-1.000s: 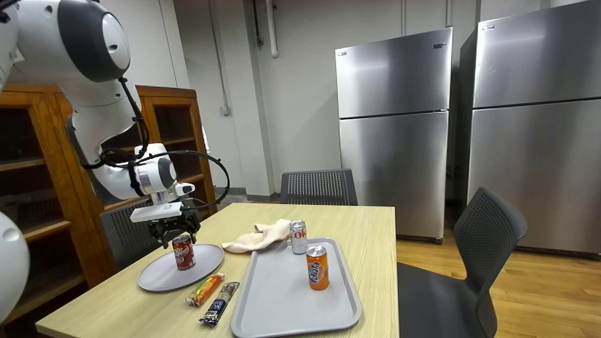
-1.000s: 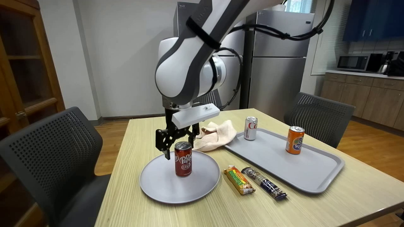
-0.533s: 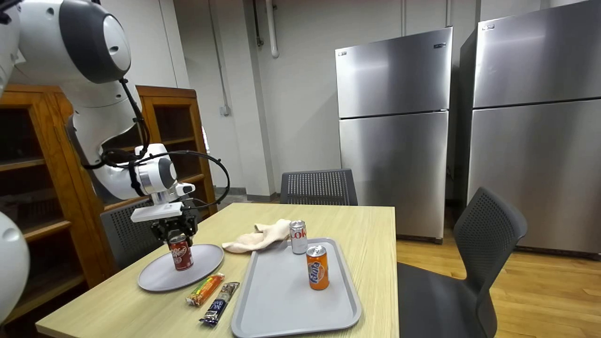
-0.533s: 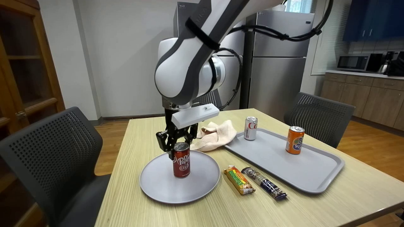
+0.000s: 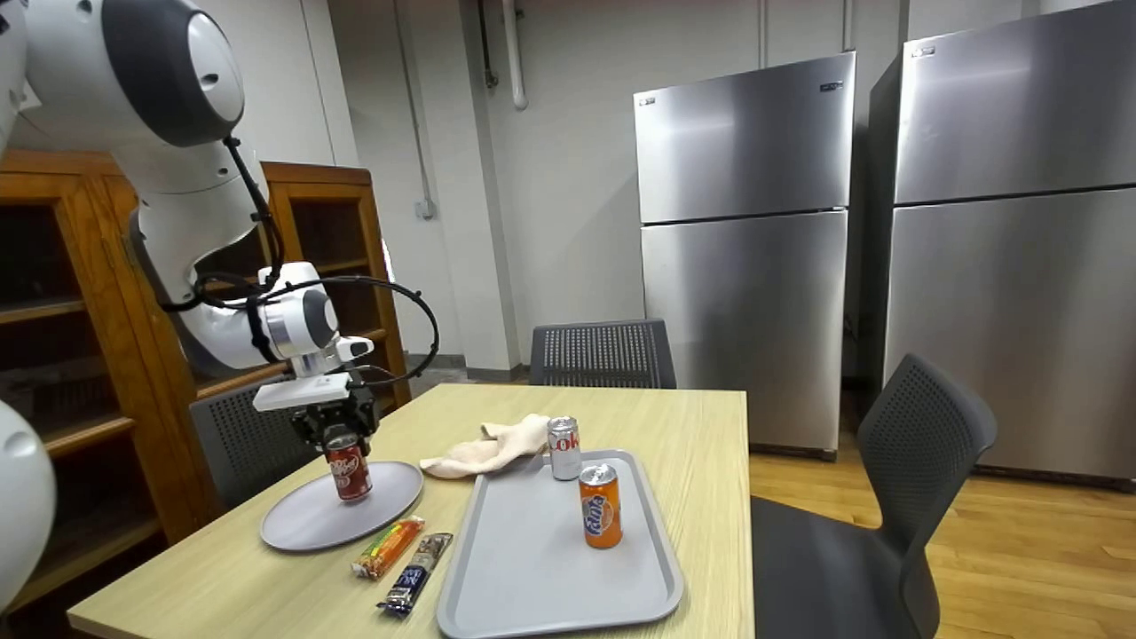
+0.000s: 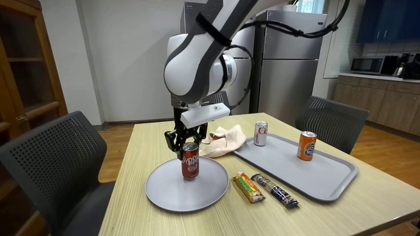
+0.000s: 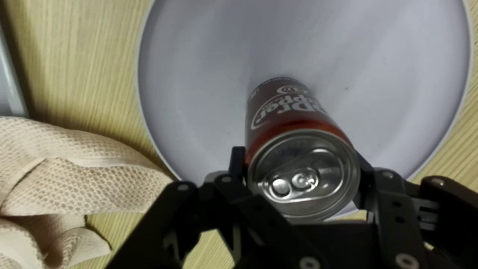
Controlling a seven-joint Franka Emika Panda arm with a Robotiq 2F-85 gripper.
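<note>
You look steeply down on the plate (image 7: 201,82), close up, in the wrist view. Both exterior views stand back, slanting gently down over the tabletop (image 5: 692,426) toward the refrigerators (image 5: 745,266); all three share the plate, can (image 7: 295,145) and cloth (image 7: 86,190).

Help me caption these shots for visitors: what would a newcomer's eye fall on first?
Probably the red soda can, held in the gripper over the round gray plate. Next comes the bright orange can, standing on the gray tray with a silver can. In an exterior view, two tall steel fridges loom beyond the table.
</note>
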